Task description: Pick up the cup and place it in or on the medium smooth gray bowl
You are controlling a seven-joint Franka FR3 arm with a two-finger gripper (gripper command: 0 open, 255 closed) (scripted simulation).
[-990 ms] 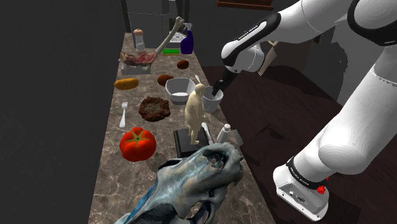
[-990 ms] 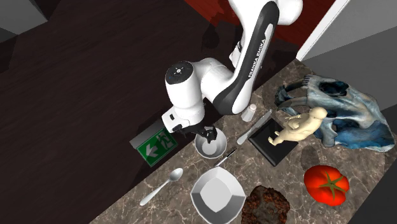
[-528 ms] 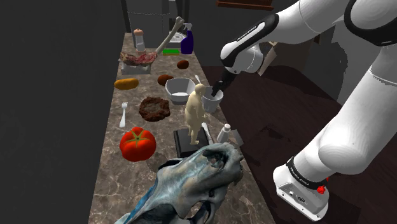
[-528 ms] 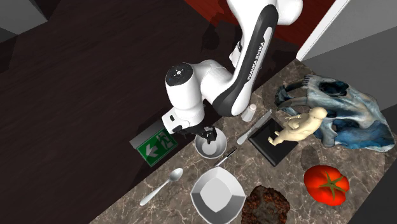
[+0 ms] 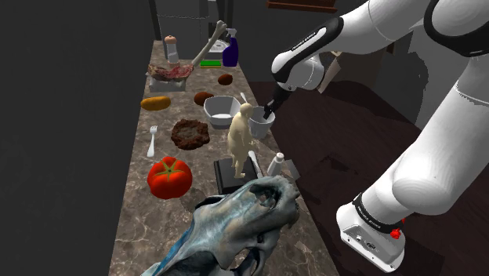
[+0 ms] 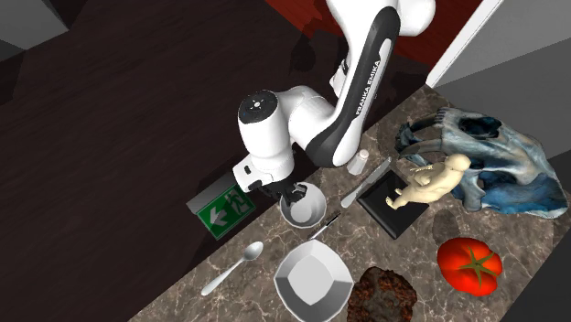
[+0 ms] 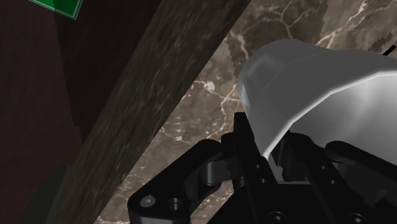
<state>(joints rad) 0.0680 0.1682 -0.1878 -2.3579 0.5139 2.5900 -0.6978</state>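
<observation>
the long marbled counter [image 5: 141, 213] carries a crowd of things, and the white arm [image 6: 352, 96] reaches over its outer edge, near the floor side. the pale grey bowl [image 6: 313, 279], wide and open-mouthed, stands further in on the counter, away from that edge. the cup [image 6: 307, 209], a smaller pale vessel, is right at the edge, just beside the bowl but apart from it. the claw [image 6: 293, 193] is at the cup's rim on the side turned away from the bowl. in the wrist view the cup's wall runs down between the two black fingers, one outside and one seemingly within, so it looks closed on that wall and gripping the cup. whether the cup's base has left the counter i cannot tell. what matters for the next move is that the bowl lies across the cup from the claw, inward from the edge: toward the shoulder view's left, toward the bottom of the second exterior view. the carry would be short, going up and inward over the bowl's rim.
</observation>
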